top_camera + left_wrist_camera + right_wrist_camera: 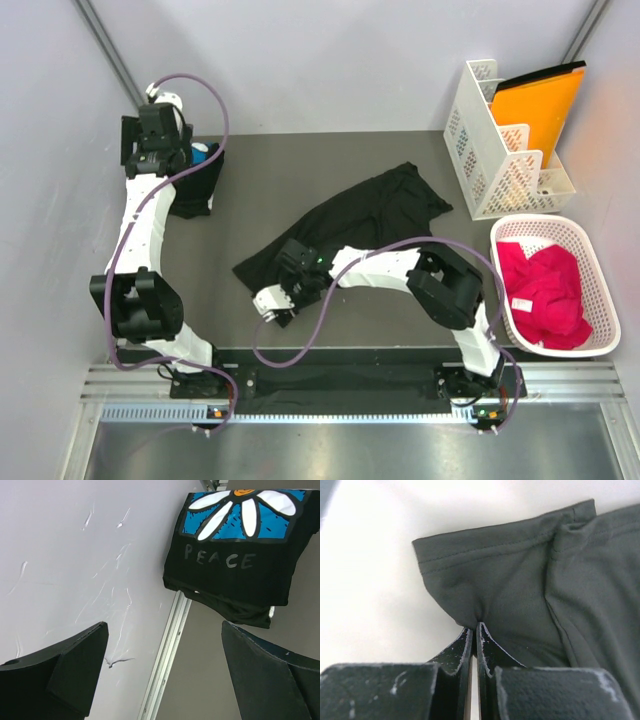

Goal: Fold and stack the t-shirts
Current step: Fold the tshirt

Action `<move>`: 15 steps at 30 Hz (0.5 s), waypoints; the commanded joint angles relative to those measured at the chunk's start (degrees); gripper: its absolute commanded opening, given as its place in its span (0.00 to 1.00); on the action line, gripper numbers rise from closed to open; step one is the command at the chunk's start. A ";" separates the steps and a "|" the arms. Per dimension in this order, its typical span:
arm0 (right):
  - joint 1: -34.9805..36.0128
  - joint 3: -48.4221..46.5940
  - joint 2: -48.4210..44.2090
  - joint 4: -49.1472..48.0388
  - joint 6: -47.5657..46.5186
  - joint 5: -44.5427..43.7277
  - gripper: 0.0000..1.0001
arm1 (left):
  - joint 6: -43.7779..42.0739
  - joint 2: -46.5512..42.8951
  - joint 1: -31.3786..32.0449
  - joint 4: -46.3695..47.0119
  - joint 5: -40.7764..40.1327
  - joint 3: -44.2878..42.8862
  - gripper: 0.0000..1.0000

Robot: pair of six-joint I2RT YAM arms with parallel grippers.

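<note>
One black t-shirt (350, 215) lies unfolded in a diagonal across the middle of the grey table. My right gripper (272, 300) is at its near-left end. In the right wrist view that gripper (476, 628) is shut, pinching a fold of the black cloth (520, 580) just below a hemmed edge. A second t-shirt (195, 185) lies folded at the far left; its blue print with white petals and the word PEACE (235, 550) faces up. My left gripper (165, 150) hovers beside it, and in the left wrist view it (165, 665) is open and holds nothing.
A white basket (600, 290) with pink cloth stands at the right edge. Behind it is a white file rack (500, 170) holding an orange folder (540, 105). A metal rail (170, 645) and a grey wall (75, 555) run along the table's left side.
</note>
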State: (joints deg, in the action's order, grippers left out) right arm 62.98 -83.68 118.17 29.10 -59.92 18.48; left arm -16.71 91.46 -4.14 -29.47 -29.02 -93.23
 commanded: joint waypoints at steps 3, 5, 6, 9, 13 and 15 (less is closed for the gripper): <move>0.04 4.49 -4.43 6.40 4.80 6.82 0.00 | 0.36 1.52 -0.08 2.67 3.34 -5.81 0.99; 0.21 6.77 -5.66 6.76 5.08 8.15 0.00 | 0.89 2.75 0.01 1.88 3.96 -8.18 0.99; 0.30 7.82 -7.06 6.50 5.77 8.85 0.00 | 0.80 3.11 0.27 1.70 4.31 -8.98 0.99; 0.56 12.13 -9.53 6.14 6.04 9.29 0.00 | -0.07 4.34 1.15 1.44 4.76 -11.00 0.99; 0.83 18.18 -12.61 6.05 6.48 10.43 0.00 | -3.40 4.95 2.73 1.52 6.60 -11.27 0.99; 1.09 21.26 -14.54 5.97 6.92 10.87 0.00 | -4.29 5.22 3.87 1.44 6.95 -10.83 0.99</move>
State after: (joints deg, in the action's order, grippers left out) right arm 62.92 -68.20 107.28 29.67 -55.20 25.41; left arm -18.26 96.18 -2.22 -29.63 -24.10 -102.39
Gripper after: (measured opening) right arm 0.013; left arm 0.990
